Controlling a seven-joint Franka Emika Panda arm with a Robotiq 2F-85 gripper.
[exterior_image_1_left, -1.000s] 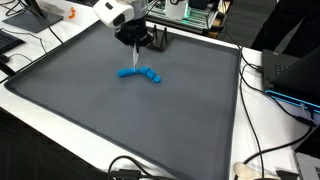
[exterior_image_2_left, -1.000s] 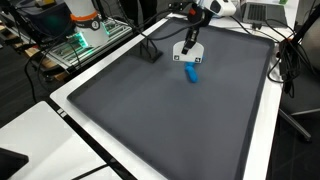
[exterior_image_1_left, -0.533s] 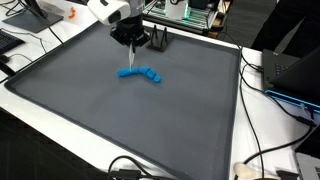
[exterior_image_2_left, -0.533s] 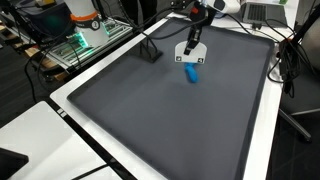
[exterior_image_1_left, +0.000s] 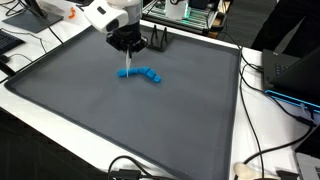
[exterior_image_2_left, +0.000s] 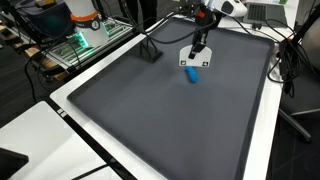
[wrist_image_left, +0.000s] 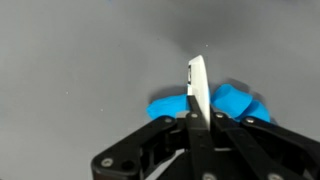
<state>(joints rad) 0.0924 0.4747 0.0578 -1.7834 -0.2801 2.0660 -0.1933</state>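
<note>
A curved, segmented blue object (exterior_image_1_left: 142, 73) (exterior_image_2_left: 192, 74) lies on the dark grey mat (exterior_image_1_left: 120, 120) (exterior_image_2_left: 160, 120) near its far end. My gripper (exterior_image_1_left: 127, 52) (exterior_image_2_left: 199, 40) hangs just above it and is shut on a thin white flat piece (exterior_image_1_left: 126, 67) (exterior_image_2_left: 194, 58) that points down toward the blue object. In the wrist view the gripper (wrist_image_left: 197, 115) pinches the white piece (wrist_image_left: 198, 82) edge-on. The blue object (wrist_image_left: 235, 100) shows on both sides behind it. I cannot tell whether the white piece touches the blue object.
A small black stand (exterior_image_1_left: 159, 42) (exterior_image_2_left: 148, 50) sits on the mat close to the gripper. A white table border (exterior_image_1_left: 240, 110) rings the mat. Cables (exterior_image_1_left: 265, 150), a robot base with a green light and a laptop (exterior_image_2_left: 262, 10) lie around it.
The gripper has shifted a little sideways over the blue object, still holding the white piece. The blue object has not moved.
</note>
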